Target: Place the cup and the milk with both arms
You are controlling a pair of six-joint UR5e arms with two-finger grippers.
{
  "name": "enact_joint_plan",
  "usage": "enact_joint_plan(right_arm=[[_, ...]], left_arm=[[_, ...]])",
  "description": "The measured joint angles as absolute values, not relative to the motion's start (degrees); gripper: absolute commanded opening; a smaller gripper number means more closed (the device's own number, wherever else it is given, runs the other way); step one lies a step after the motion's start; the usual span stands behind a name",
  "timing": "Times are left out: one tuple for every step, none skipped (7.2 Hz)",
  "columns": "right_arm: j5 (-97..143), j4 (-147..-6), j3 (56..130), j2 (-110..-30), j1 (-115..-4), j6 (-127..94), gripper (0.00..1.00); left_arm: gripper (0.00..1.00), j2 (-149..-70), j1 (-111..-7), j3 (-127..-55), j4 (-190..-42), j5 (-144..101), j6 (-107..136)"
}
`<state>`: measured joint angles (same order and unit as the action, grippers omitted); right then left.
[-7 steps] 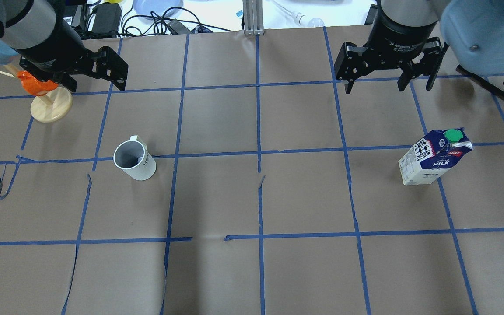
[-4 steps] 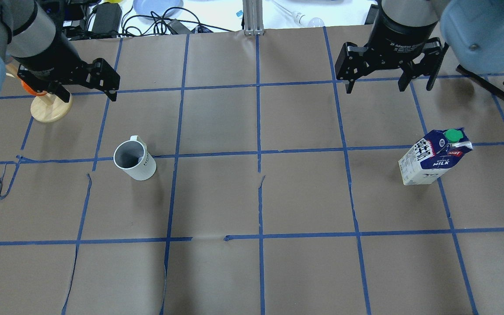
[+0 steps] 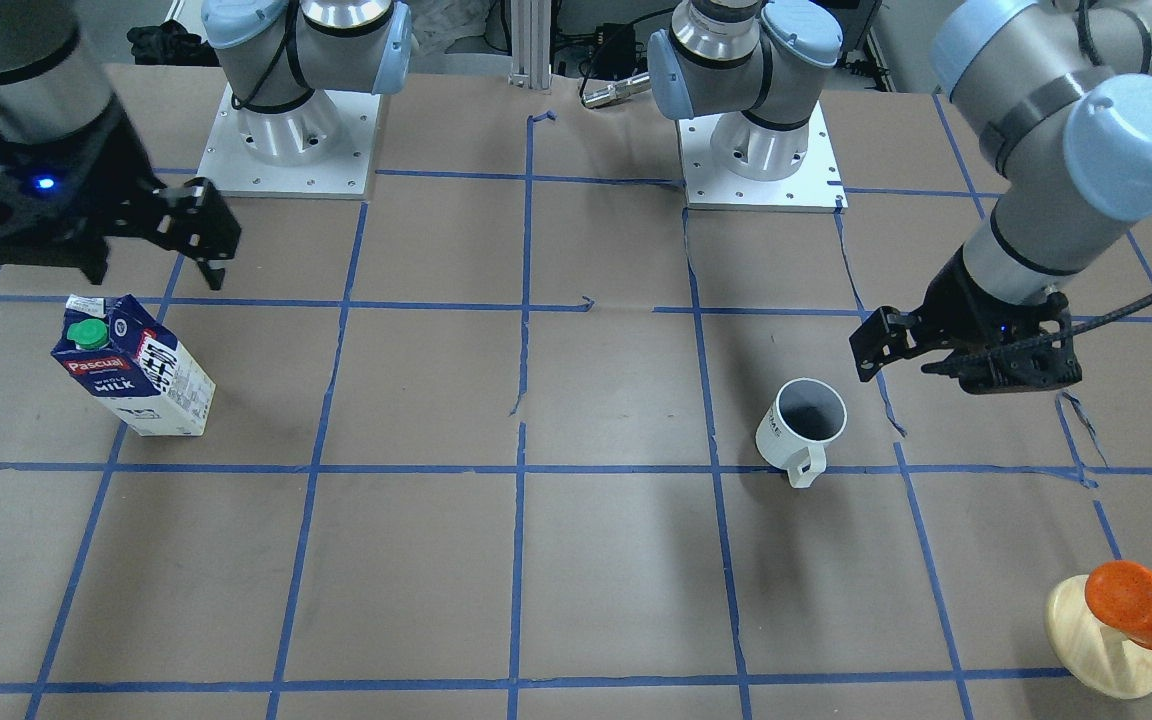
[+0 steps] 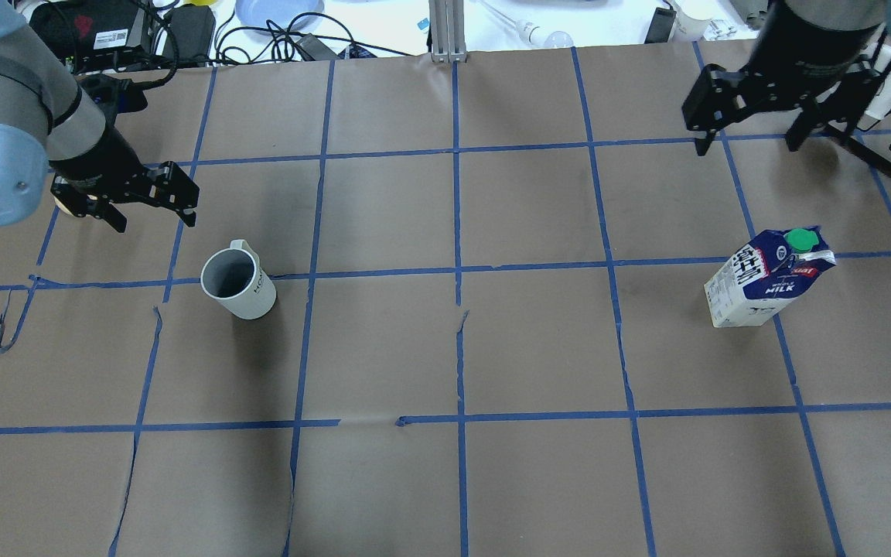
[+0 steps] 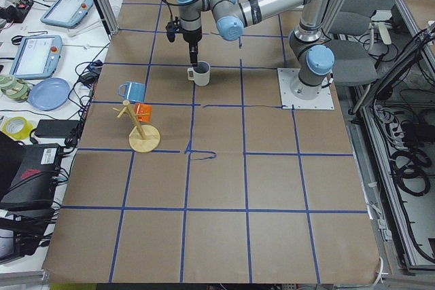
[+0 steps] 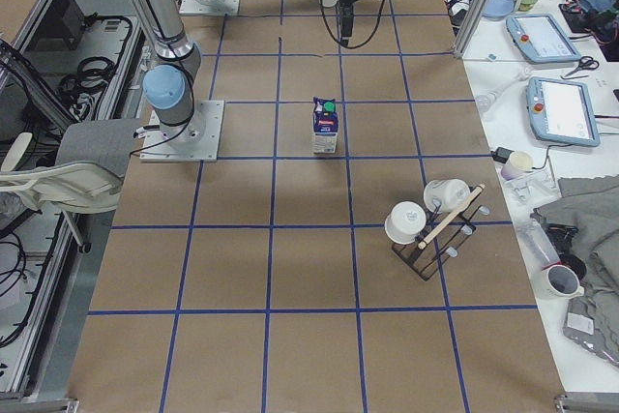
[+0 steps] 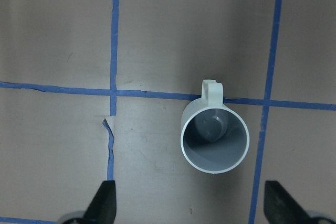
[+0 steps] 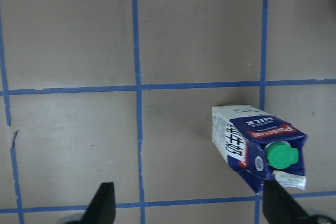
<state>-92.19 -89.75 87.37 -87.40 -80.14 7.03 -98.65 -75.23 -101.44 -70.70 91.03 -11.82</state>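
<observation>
The white cup (image 4: 237, 282) stands upright on the brown paper at the left, handle toward the far side; it also shows in the front view (image 3: 804, 425) and the left wrist view (image 7: 214, 141). My left gripper (image 4: 153, 220) is open and empty, above and just far-left of the cup. The blue and white milk carton (image 4: 766, 278) stands upright at the right, green cap on top; it shows in the front view (image 3: 136, 365) and the right wrist view (image 8: 257, 145). My right gripper (image 4: 747, 143) is open and empty, high up, on the far side of the carton.
A wooden mug tree with an orange mug (image 3: 1126, 610) stands at the far left, a blue mug (image 5: 132, 91) on it too. A black rack with white cups (image 6: 430, 224) stands at the far right. Cables and a blue plate (image 4: 279, 11) lie past the table's far edge.
My left gripper has moved nearer and down toward the cup. My right gripper has shifted right toward the line of the carton. Both stay open; cup and carton have not moved.
</observation>
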Motion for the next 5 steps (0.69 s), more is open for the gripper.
enact_joint_plan(right_arm=[[-91.89,-89.62,88.27,-86.65,-75.94,10.08,1.00],[-91.70,-89.91,89.68,-85.81,-73.58,12.48,1.00],[-91.66,-91.03,91.65,-84.88,-72.54,13.90,1.00],[-91.82,-93.45,94.25,-83.83,-72.07,14.85,1.00],[-92.05,-96.94,97.38,-82.87,-71.83,15.64,1.00]], left_arm=[[0.94,-100.38,-75.17,-102.93,-67.54,90.99,-12.17],[0.84,-101.63,-75.16,-104.29,-66.14,90.97,-12.22],[0.75,-102.47,-75.15,-105.96,-64.95,90.95,-12.18],[0.63,-103.09,-75.15,-107.76,-62.95,90.91,-12.15],[0.53,-103.71,-75.16,-109.16,-60.93,90.87,-12.11]])
